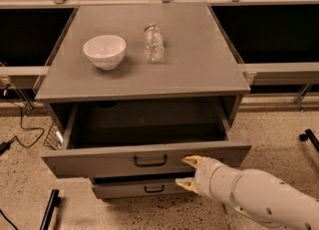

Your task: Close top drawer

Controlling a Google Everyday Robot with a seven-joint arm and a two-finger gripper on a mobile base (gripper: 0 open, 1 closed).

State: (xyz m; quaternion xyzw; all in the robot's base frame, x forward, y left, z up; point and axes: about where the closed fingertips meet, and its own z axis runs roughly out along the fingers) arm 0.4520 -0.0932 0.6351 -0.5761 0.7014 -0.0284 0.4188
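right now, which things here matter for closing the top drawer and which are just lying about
For the job: wide grey top drawer, pulled open; its black bar handle; cream two-finger gripper, open, at the drawer front right of the handle.

Lying about: white round bowl and clear plastic bottle on the grey cabinet top; narrower grey drawer below.

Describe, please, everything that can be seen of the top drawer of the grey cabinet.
The top drawer is grey, looks like painted metal, and stands pulled far out of the cabinet. Its wide flat front panel carries a black bar handle near the middle. The inside is dark. The front hangs over a narrower lower drawer. The gripper, open, is at the panel right of the handle; its upper fingertip seems to touch it.
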